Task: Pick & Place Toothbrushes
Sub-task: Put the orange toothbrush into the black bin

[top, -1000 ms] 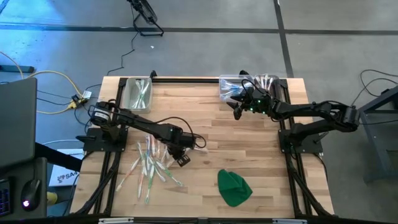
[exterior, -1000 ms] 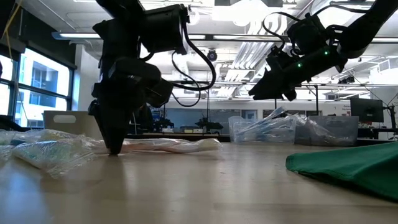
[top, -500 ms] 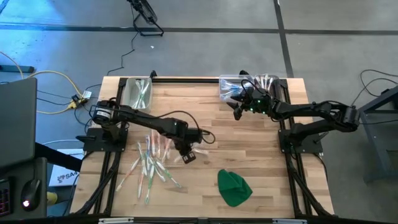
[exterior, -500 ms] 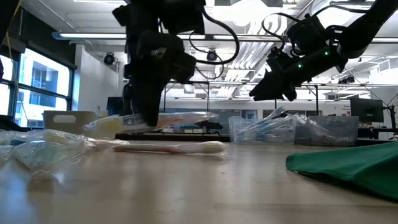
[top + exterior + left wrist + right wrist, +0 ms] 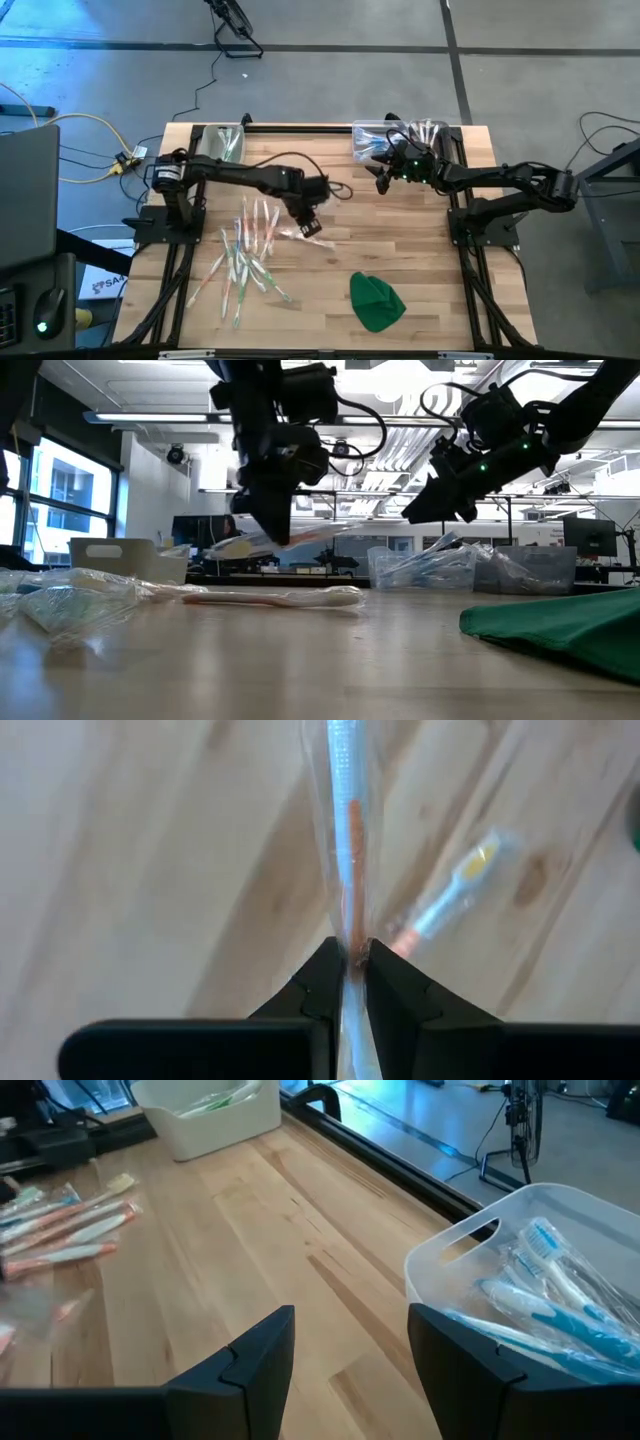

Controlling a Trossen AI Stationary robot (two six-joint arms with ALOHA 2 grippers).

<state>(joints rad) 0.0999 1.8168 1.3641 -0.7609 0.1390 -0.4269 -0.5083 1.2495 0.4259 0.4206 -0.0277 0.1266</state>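
My left gripper [image 5: 348,955] is pinched tight on one wrapped toothbrush [image 5: 345,830], an orange-accented stick in a clear, crinkly sleeve that runs straight out from between my fingertips. A second ago those fingers were down at the table among the scattered pile; now the arm has swung up and toward the table's middle, and in the low view the toothbrush [image 5: 285,540] hangs tilted in the air, clear of the wood. I take that as the pick done and the carry begun, probably toward one of the bins. Beneath it another wrapped brush [image 5: 445,900] with a yellowish head lies on the pale, grained butcher-block table [image 5: 400,225]. The remaining toothbrushes [image 5: 245,262] lie fanned out on the left side. My right gripper [image 5: 350,1345] hovers unchanged beside the clear rectangular bin [image 5: 470,1240] of blue brushes, fingers spread and empty.
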